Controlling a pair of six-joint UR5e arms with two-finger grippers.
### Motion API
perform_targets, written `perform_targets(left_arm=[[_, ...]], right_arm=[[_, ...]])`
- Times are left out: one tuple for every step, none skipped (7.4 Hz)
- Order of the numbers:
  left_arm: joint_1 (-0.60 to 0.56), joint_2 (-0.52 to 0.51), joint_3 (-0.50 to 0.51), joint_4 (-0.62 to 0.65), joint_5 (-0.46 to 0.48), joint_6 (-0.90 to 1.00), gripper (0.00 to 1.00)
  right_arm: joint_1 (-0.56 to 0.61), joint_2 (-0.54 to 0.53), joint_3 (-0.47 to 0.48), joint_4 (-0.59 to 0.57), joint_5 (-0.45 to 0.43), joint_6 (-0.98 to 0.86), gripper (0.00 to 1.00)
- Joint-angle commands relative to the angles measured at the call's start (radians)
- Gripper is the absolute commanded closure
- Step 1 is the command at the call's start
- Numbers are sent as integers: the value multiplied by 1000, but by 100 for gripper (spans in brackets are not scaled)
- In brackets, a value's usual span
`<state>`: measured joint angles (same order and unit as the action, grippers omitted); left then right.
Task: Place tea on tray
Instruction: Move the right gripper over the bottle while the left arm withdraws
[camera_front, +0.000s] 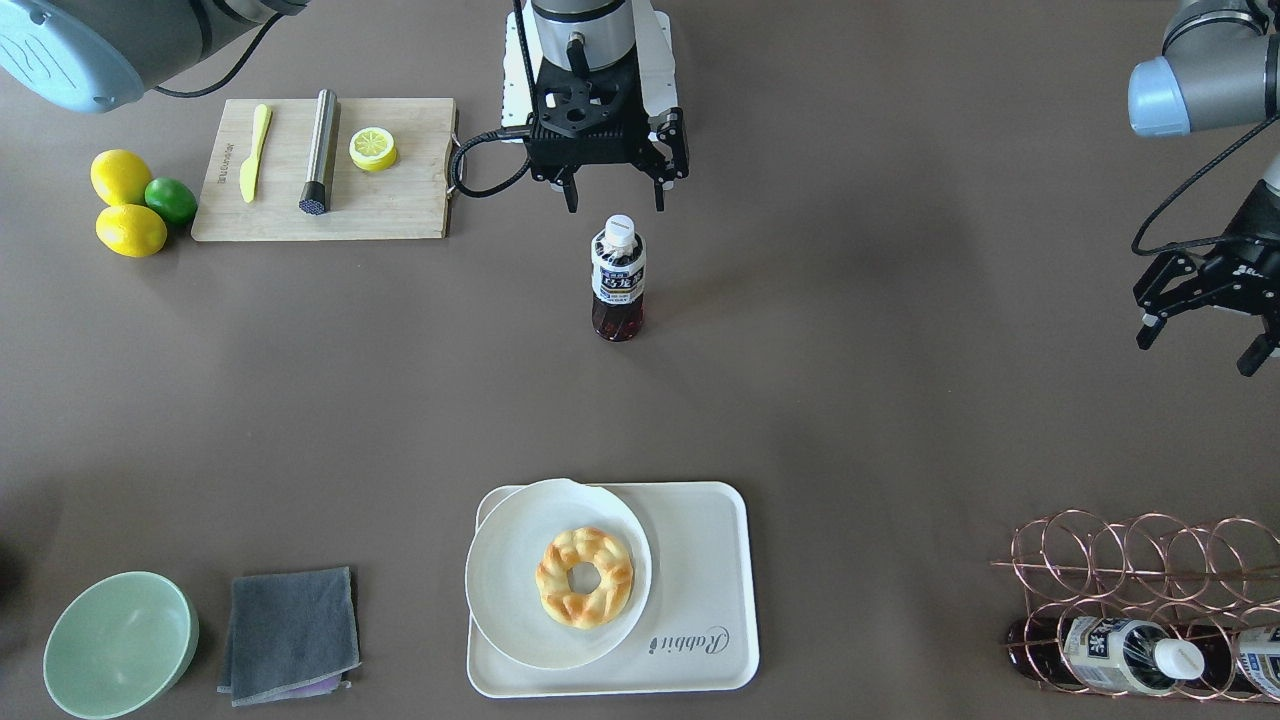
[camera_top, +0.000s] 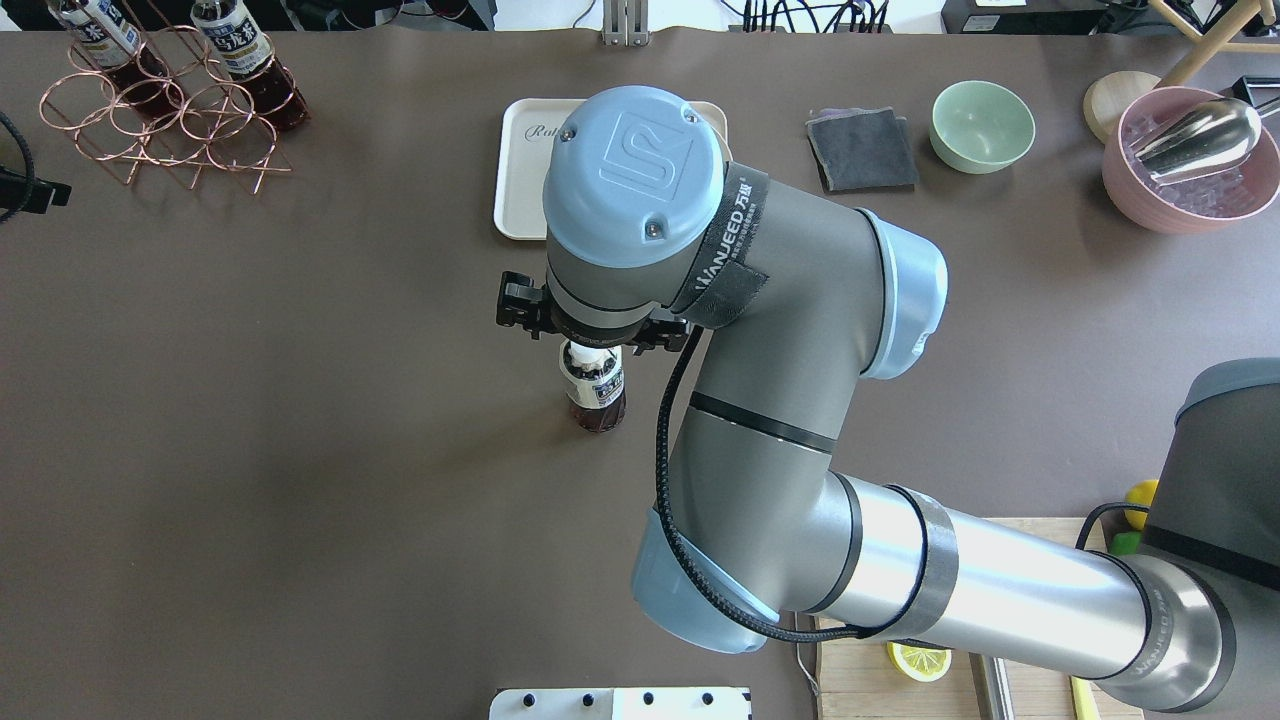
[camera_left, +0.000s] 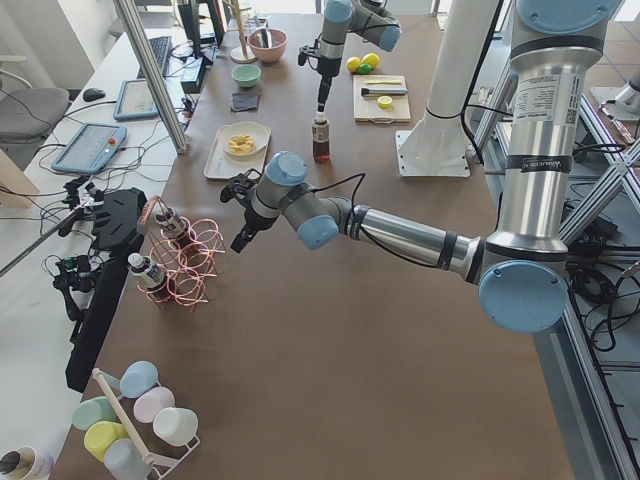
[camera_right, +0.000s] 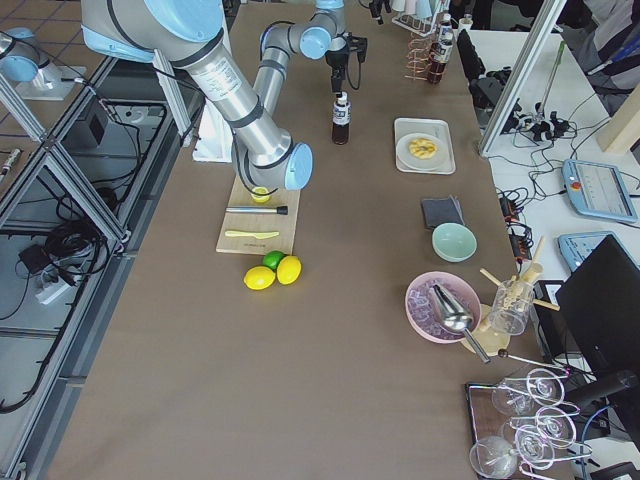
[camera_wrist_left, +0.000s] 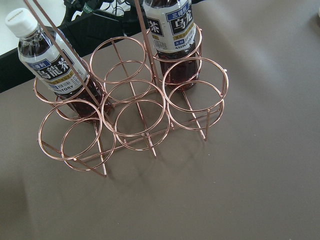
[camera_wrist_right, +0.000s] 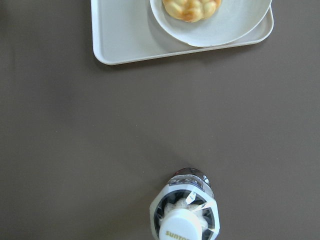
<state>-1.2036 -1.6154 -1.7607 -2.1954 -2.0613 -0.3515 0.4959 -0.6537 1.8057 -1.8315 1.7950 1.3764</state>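
Note:
The tea (camera_front: 617, 280) stands upright on the brown table, a clear bottle of dark liquid with a white cap and a white and blue label. My right gripper (camera_front: 614, 203) hangs open just above its cap, jaws apart and not touching it. The right wrist view looks straight down on the cap (camera_wrist_right: 184, 223). The cream tray (camera_front: 700, 560) with the "Rabbit" print lies farther out from the robot, with a round white plate (camera_front: 510, 590) and a doughnut (camera_front: 585, 578) on one half. My left gripper (camera_front: 1198, 352) is open and empty, off to the side near the bottle rack.
A copper wire rack (camera_front: 1150, 570) holds two look-alike bottles (camera_wrist_left: 172, 30). A wooden cutting board (camera_front: 400, 200) carries a knife, a metal muddler and a lemon half, with lemons and a lime (camera_front: 172, 199) beside it. A green bowl (camera_front: 120, 645) and a grey cloth (camera_front: 290, 632) lie beside the tray.

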Motion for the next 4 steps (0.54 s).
perform_targets(left_arm=[[-2, 17, 6, -41, -2, -3, 3], [-2, 26, 6, -43, -2, 0, 3], [-2, 26, 10, -46, 0, 0, 3], [-2, 26, 17, -47, 0, 2, 3]], right_arm=[[-31, 41, -87, 1, -61, -48, 16], [-34, 58, -118, 1, -62, -48, 18], [-34, 51, -117, -2, -60, -48, 28], [-28, 46, -117, -3, -59, -56, 34]])
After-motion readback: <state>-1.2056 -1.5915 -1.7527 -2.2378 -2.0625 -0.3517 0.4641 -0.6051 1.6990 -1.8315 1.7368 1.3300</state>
